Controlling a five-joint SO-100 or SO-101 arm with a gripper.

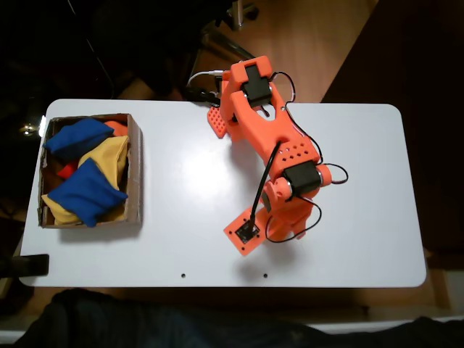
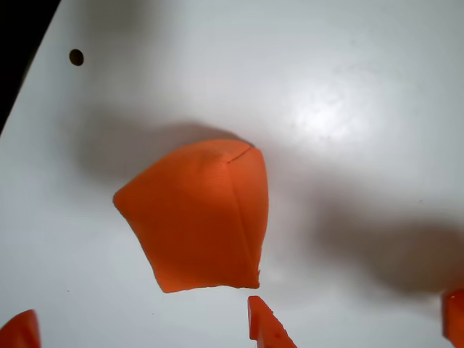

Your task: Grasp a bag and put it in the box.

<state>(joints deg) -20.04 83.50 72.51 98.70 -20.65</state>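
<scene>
Orange bag (image 2: 199, 217), plump woven fabric with a stitched seam, lying flat on the glossy white table (image 2: 348, 87), apparently still to be grasped. Hovering just above, jaws spread, nothing pinched. Well apart, cardboard box (image 1: 135, 174), already crowded with blue and yellow bean bags (image 1: 87, 190).

From where I stand, the white tabletop (image 1: 188, 181) lies bare between the orange arm (image 1: 272, 138) and the shallow brown cardboard box (image 1: 135, 170) at the left. That box is heaped with blue bean bags (image 1: 83, 192) and yellow bean bags (image 1: 109, 154). In the wrist view, bare table surrounds the plump orange fabric bag (image 2: 196, 217).
</scene>
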